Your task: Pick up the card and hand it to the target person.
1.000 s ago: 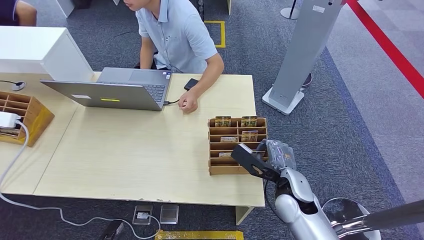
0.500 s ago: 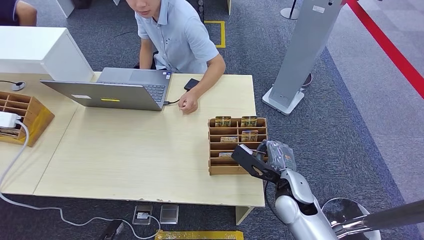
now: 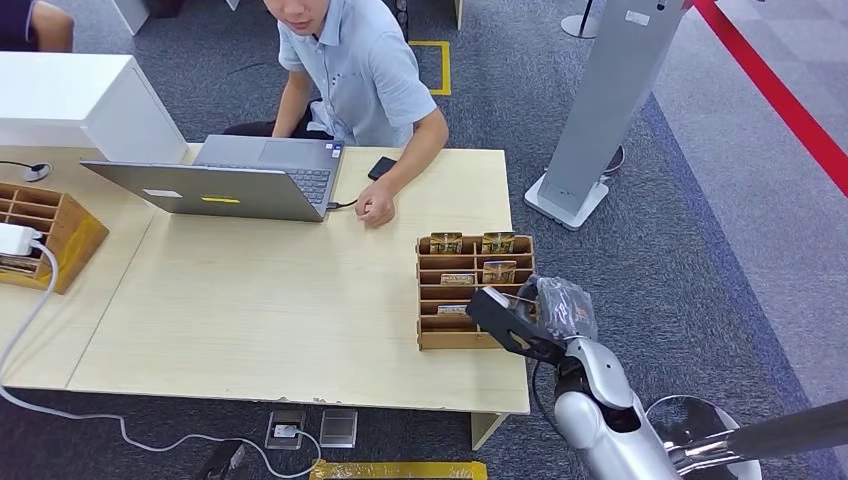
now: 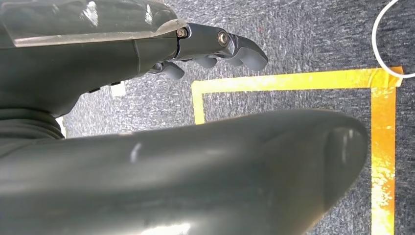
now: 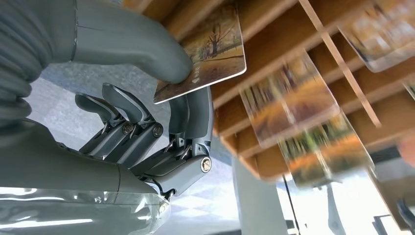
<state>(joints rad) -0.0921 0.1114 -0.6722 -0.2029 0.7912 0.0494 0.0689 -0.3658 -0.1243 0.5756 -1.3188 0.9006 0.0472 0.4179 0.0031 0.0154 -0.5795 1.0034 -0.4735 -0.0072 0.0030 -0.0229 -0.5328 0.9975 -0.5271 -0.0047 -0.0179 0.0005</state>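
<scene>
My right hand [image 3: 532,320] hovers at the near right corner of the wooden card rack [image 3: 430,340]. It pinches a card [image 5: 205,54] with a tree picture between the thumb [image 5: 127,44] and a finger, just clear of the rack's slots. The card [image 3: 493,297] shows as a small pale edge in the head view. Several more cards [image 3: 446,242] stand in the rack. The person [image 3: 360,70] in a light blue shirt sits at the far side of the table, one hand [image 3: 377,208] resting on it. My left hand [image 4: 205,44] hangs over the carpet, holding nothing, fingers loosely bent.
An open laptop [image 3: 240,180] and a dark phone [image 3: 382,167] lie in front of the person. Another wooden rack [image 3: 55,225] and a white cable [image 3: 30,300] are at the table's left. A grey kiosk stand [image 3: 600,110] rises to the right on the carpet.
My right hand has drifted a little to the right with the card, away from the rack's slots. The person has leaned slightly toward the right.
</scene>
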